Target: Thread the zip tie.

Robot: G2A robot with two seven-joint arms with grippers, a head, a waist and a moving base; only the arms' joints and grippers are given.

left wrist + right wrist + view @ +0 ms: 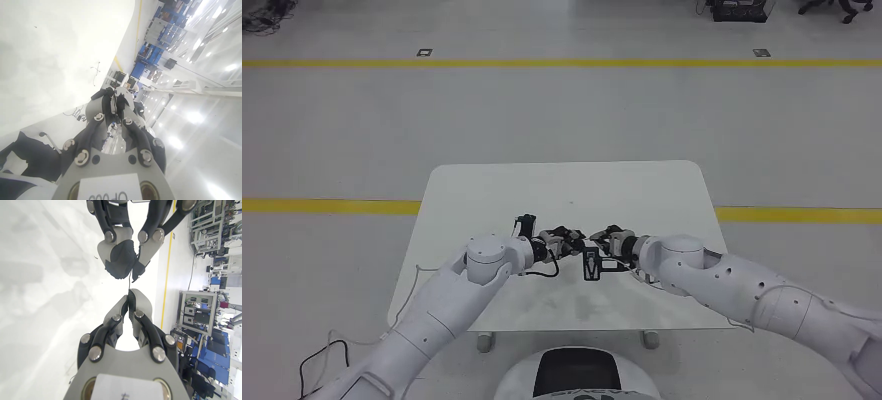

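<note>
The zip tie (129, 280) is a thin black strand stretched between the two grippers, which face each other tip to tip over the front middle of the white table (542, 190). My right gripper (128, 295) is shut on one end of the strand. Opposite it, my left gripper (133, 269) is shut on the other end, its dark pads (122, 256) pressed together. In the top view the left gripper (575, 240) and right gripper (599, 243) meet, with the right wrist's black camera bracket just below them. In the left wrist view my left gripper (114, 94) has its fingers closed together.
The table top (47, 275) around the grippers is bare, with its front edge close below the arms in the top view. Yellow lines (332, 206) run across the floor beyond it. Racks and equipment (196, 311) stand in the room to the side.
</note>
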